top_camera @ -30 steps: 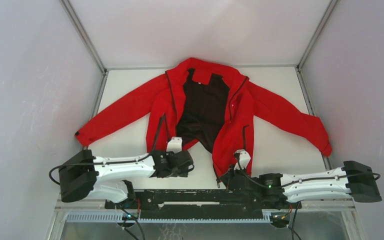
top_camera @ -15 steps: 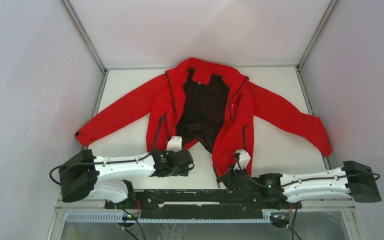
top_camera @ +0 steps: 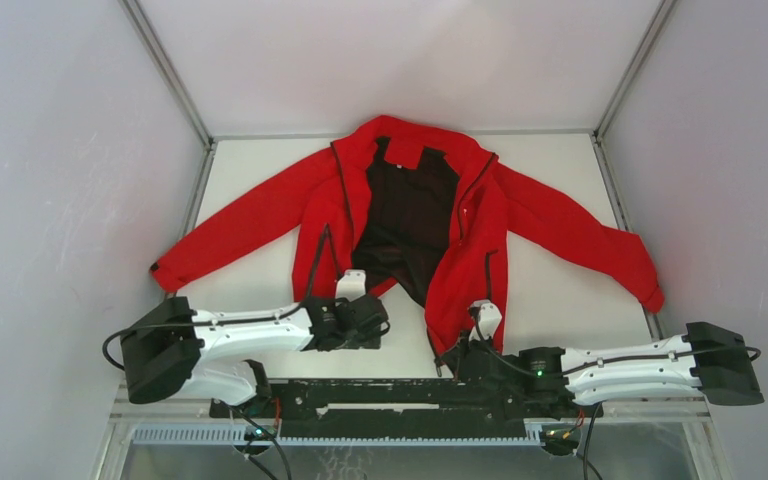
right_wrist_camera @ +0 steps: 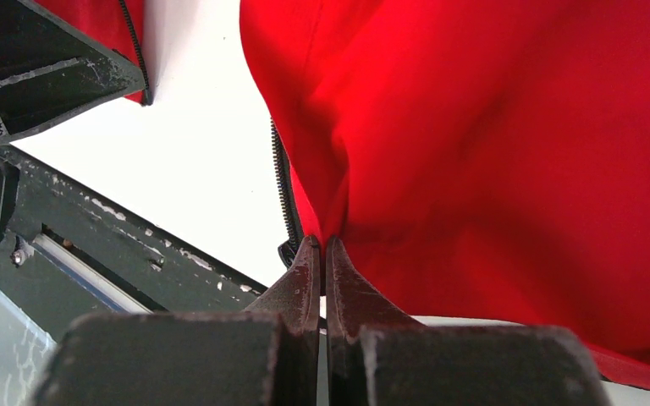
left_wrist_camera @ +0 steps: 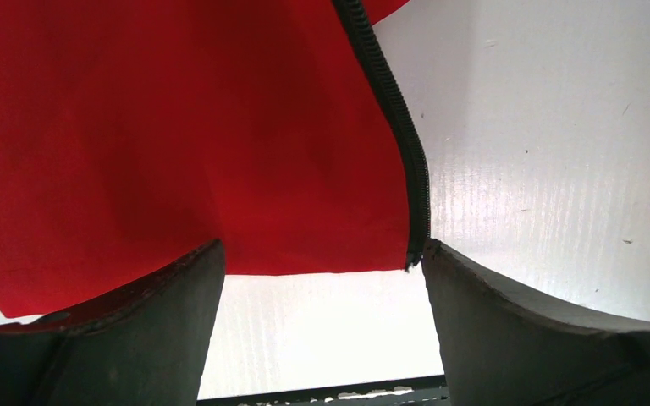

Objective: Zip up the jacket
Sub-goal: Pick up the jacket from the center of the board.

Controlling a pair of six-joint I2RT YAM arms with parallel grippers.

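Pale walls [top_camera: 60, 150] close in a white table [top_camera: 560, 290], and across it we see the jacket [top_camera: 410, 210] lying on its back, collar toward the far edge. Its sleeves [top_camera: 230, 235] spread out to both sides. The front hangs open, showing the black lining [top_camera: 410, 225] between the two red panels.

The left gripper [top_camera: 365, 318] sits low at the near hem of the panel on the left. From its wrist camera we find the left gripper [left_wrist_camera: 322, 254] spread wide and gripping nothing. The bottom corner of that panel lies between its fingers [left_wrist_camera: 135, 313], and the lower end of the zipper [left_wrist_camera: 406, 144] stops right at the inner edge of the other finger.

The right gripper [top_camera: 457, 355] is at the near hem of the other panel. In its wrist view we see the right gripper [right_wrist_camera: 323, 247] clenched tight, red cloth pinched between the fingertips, with a run of zipper teeth just beside them. The black mounting rail [right_wrist_camera: 93, 228] runs along the table's near edge.
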